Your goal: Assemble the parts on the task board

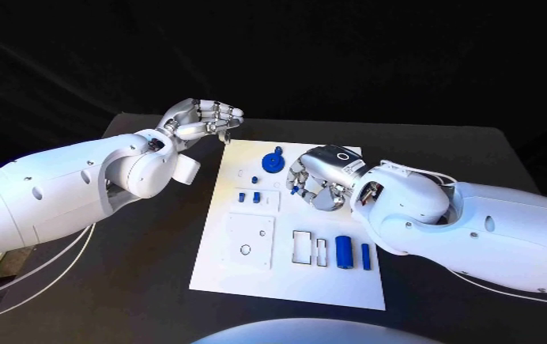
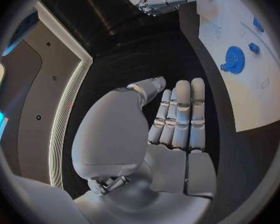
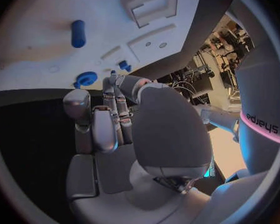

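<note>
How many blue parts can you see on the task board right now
6 in the head view: a gear near the board's far end, a tiny piece below it, two small pegs side by side, and two cylinders near the front. The right hand may hide more.

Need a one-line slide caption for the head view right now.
Both hands hover at the white task board: left hand at its far corner, right hand beside the blue gear.

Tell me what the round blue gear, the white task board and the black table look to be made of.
Round blue gear: probably moulded or printed plastic, matte; uniform saturated blue, no metallic glint. White task board: likely rigid plastic, matte; flat, with sharp-edged raised frames. Black table: dull, non-reflective top, perhaps laminate or a mat; cannot tell which.
</note>
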